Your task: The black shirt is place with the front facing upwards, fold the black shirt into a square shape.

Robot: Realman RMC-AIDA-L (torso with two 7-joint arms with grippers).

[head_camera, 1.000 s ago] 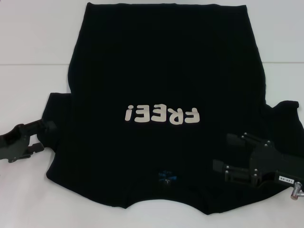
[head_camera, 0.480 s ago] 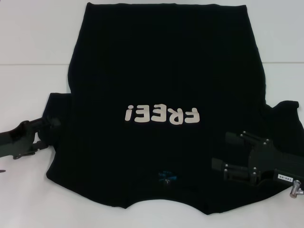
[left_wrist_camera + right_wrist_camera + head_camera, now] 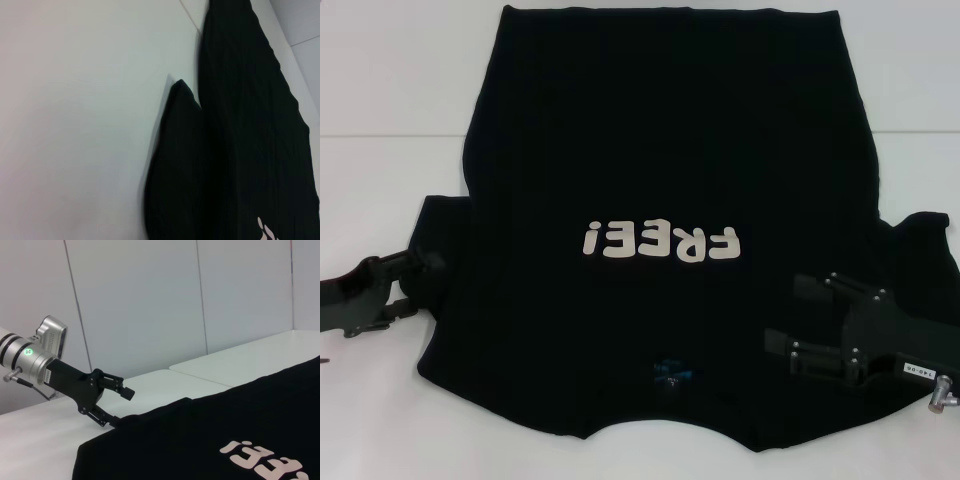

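Head view: black shirt [image 3: 660, 150] flat on counter [image 3: 390, 90], print up, collar near robot.
Left hand [image 3: 420, 280]: spread at left sleeve edge.
Right hand [image 3: 800, 325]: spread over right shoulder.
Handling: limp, light; pinch sleeve edges.

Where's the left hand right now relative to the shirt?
In the head view the left hand is low on the left side, open at the edge of the black shirt's left sleeve, over the white table.
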